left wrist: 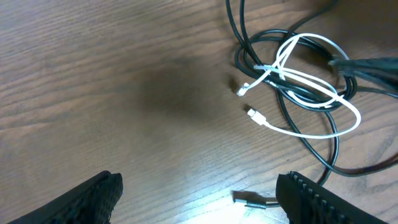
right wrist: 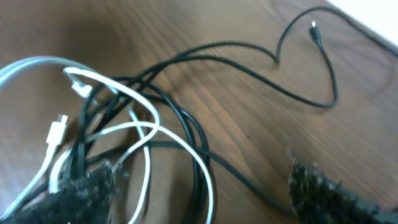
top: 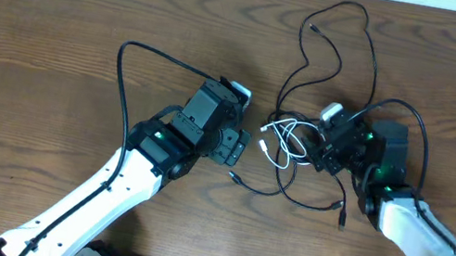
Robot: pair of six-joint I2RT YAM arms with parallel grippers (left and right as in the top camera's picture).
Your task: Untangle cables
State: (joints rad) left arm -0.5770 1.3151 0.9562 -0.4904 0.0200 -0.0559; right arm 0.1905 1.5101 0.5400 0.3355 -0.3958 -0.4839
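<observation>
My left gripper hangs open above the brown wooden table; my right gripper spreads wide over the tangle. A thin white cable loops through long black cables between my arms.

text: none legible | labels: none (all three views)

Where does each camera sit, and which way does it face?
Overhead: above the brown wooden table, looking straight down; both arms show.
Left wrist: behind the open left gripper, fingers showing, facing the thin white cable.
Right wrist: behind the open right gripper, fingers showing, close over thin black cables.
All three share the white cable.
</observation>
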